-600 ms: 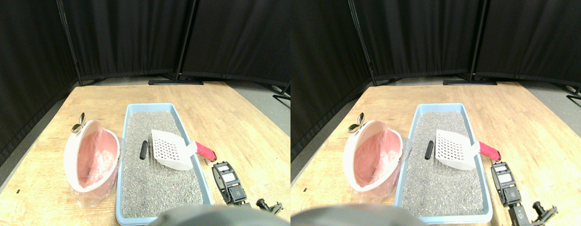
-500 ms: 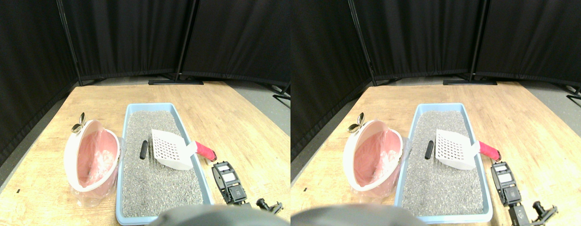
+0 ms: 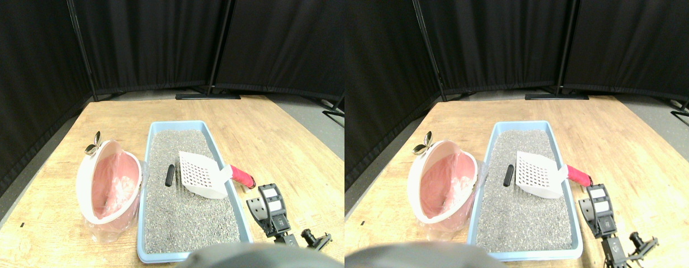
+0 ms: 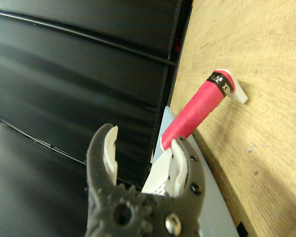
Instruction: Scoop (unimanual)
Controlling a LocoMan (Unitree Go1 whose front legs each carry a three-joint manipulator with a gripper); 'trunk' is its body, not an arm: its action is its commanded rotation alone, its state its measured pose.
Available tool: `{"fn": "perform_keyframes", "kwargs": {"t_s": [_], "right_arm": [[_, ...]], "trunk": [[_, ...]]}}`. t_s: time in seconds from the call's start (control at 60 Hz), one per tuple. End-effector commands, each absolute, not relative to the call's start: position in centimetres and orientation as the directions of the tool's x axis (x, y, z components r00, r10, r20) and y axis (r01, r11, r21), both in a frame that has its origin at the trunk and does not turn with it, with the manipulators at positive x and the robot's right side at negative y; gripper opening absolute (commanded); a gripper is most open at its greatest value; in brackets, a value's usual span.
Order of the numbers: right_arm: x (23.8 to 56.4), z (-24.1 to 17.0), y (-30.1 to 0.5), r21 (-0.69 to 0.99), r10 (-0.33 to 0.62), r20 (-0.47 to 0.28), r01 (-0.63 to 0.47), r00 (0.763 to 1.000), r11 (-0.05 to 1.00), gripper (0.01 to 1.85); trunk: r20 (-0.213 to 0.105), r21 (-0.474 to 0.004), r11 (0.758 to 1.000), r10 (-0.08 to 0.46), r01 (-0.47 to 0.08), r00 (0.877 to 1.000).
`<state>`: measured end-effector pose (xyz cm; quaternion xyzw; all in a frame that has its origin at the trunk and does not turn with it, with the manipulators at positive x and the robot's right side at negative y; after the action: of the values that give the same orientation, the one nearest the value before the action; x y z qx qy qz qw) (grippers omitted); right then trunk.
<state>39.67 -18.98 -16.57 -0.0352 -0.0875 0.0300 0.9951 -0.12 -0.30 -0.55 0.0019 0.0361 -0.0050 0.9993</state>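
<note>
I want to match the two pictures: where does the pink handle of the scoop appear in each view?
Stereo pair view: the pink handle sticks out over the right rim of the blue tray, just beyond the right pincer.
Wrist view: the pink handle runs diagonally across the middle, above the open pincer.
Shared landmark: the wooden tabletop under the handle's end, seen in both.

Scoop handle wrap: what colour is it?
Pink-red, with a black band near the handle end; clearest in the wrist view.
</note>
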Motion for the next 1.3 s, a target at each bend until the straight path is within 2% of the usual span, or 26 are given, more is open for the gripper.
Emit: {"fn": "perform_keyframes", "kwargs": {"t_s": [0.017, 0.167, 0.283, 0.5, 0.583, 0.75, 0.983, 1.3], "right_arm": [[40.0, -16.1, -19.2, -0.054, 0.065, 0.213, -0.054, 0.975, 0.997, 0.76], [40.7, -16.5, -19.7, -0.014, 0.082, 0.185, -0.081, 0.979, 0.997, 1.04], [41.5, -16.9, -20.1, 0.022, 0.086, 0.163, -0.091, 0.983, 0.996, 1.10], [43.0, -17.8, -20.6, 0.077, 0.104, 0.143, -0.116, 0.984, 0.990, 1.04], [43.6, -18.1, -20.8, 0.099, 0.075, 0.107, -0.086, 0.991, 0.991, 1.02], [44.5, -18.8, -21.0, 0.118, 0.079, 0.062, -0.086, 0.995, 0.989, 0.98], [45.2, -19.4, -21.2, 0.170, 0.042, 0.010, -0.043, 0.999, 0.985, 0.99], [46.9, -19.9, -21.8, 0.222, 0.054, -0.048, -0.043, 0.997, 0.974, 0.97]], "trunk": [[-0.077, -0.003, 1.000, -0.006, 0.006, 0.997], [-0.080, -0.002, 1.000, -0.008, 0.007, 0.997], [-0.082, -0.006, 1.000, -0.008, 0.008, 0.997], [-0.087, -0.010, 1.000, -0.007, 0.006, 0.996], [-0.090, -0.010, 1.000, -0.006, 0.005, 0.996], [-0.094, -0.012, 1.000, -0.006, 0.005, 0.996], [-0.093, -0.013, 1.000, -0.005, 0.004, 0.996], [-0.097, -0.010, 1.000, -0.005, 0.004, 0.995]]}}
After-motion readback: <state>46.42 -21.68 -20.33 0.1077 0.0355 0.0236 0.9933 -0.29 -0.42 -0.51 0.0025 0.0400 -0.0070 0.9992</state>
